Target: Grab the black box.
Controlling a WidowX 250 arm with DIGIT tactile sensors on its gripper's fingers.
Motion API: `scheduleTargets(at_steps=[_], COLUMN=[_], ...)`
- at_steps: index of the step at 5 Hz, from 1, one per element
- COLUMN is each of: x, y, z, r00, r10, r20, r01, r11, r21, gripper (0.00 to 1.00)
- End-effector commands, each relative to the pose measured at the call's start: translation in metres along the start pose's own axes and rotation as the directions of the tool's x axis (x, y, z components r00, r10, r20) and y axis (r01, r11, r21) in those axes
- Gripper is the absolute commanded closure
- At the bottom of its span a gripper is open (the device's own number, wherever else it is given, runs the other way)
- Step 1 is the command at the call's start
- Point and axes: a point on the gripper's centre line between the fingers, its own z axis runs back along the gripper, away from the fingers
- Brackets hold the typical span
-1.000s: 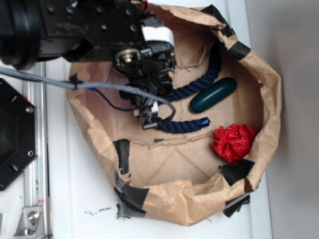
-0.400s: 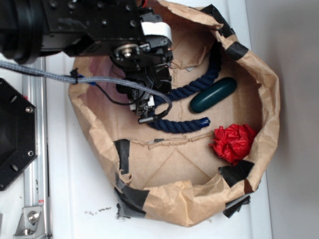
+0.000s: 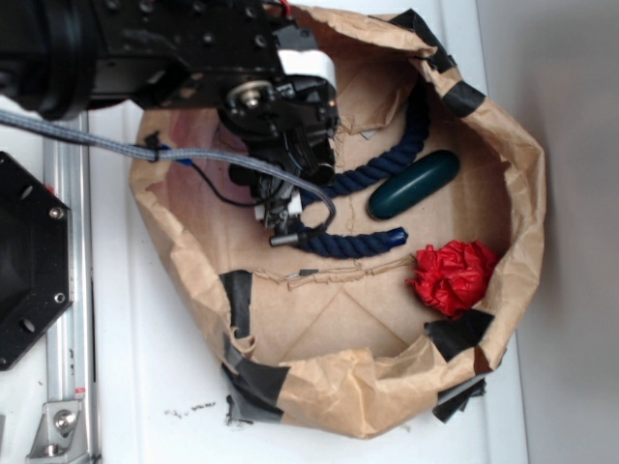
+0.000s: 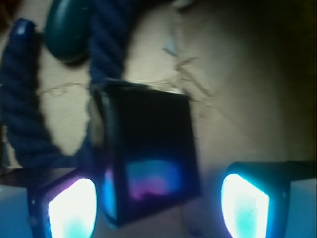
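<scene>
In the wrist view the black box (image 4: 146,158) is glossy and squarish and stands on the brown paper floor. It sits between my two lit fingertips, close to the left pad (image 4: 72,208) and with a gap to the right pad (image 4: 245,206). My gripper (image 4: 158,207) is open around it. In the exterior view my gripper (image 3: 285,159) hangs over the upper left of the paper bag (image 3: 522,193), and the box is hidden beneath it.
A dark blue rope (image 3: 358,242) curves beside the box and also shows in the wrist view (image 4: 22,99). A dark green oval case (image 3: 414,184) lies to the right. A red crumpled ball (image 3: 453,275) lies by the bag's right wall. Black tape patches (image 3: 237,300) are on the bag.
My gripper has shifted slightly within the upper left of the bag. The rope, green case and red ball have not moved.
</scene>
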Motion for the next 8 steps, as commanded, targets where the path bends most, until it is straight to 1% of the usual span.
scheduleTargets(at_steps=[1, 2, 3, 4, 5, 8], x=[0.017, 0.028, 0.032, 0.031, 0.027, 0.025], y=[-0.007, -0.007, -0.002, 0.011, 0.01, 0.006], z=[0.016, 0.001, -0.02, -0.033, -0.029, 0.004], r00=[0.982, 0.984, 0.989, 0.992, 0.993, 0.991], r10=[-0.165, -0.171, -0.15, -0.124, -0.118, -0.134], r20=[0.093, 0.051, -0.006, -0.028, -0.021, 0.029], r01=[0.161, 0.167, 0.15, 0.125, 0.119, 0.13], r11=[0.986, 0.984, 0.984, 0.989, 0.99, 0.986], r21=[0.046, 0.068, 0.096, 0.074, 0.072, 0.105], gripper=[0.0, 0.0, 0.0, 0.0, 1.0, 1.0])
